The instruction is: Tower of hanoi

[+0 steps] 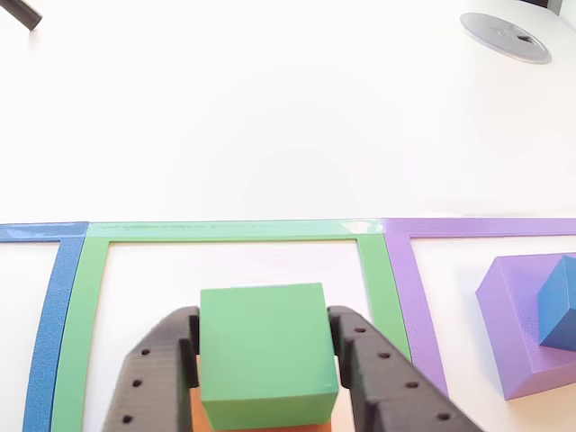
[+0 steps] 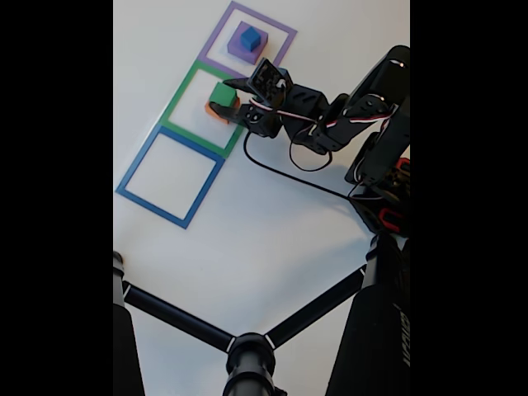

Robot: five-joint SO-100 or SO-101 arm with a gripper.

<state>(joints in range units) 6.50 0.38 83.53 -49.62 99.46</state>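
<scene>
A green cube [image 1: 265, 351] sits on top of an orange block [image 1: 202, 412] inside the green square frame [image 1: 234, 230]. My gripper [image 1: 263, 315] has its black fingers [image 1: 153, 369] pressed against both sides of the green cube. The fixed view shows the same stack, green cube [image 2: 221, 93] over orange block [image 2: 217, 110], with my gripper [image 2: 229, 106] reaching it from the right. In the purple frame [image 1: 486, 227] a small blue cube [image 1: 560, 315] rests on a larger purple block [image 1: 508, 306]. The fixed view shows the same pair, blue cube [image 2: 251, 37] on purple block [image 2: 238, 51].
The blue frame [image 2: 140, 169] holds nothing inside it. A grey round disc [image 1: 506, 36] lies on the white table beyond the frames. Black tripod legs [image 2: 247, 355] cross the foreground of the fixed view, and a black cable [image 2: 280, 169] trails from the arm.
</scene>
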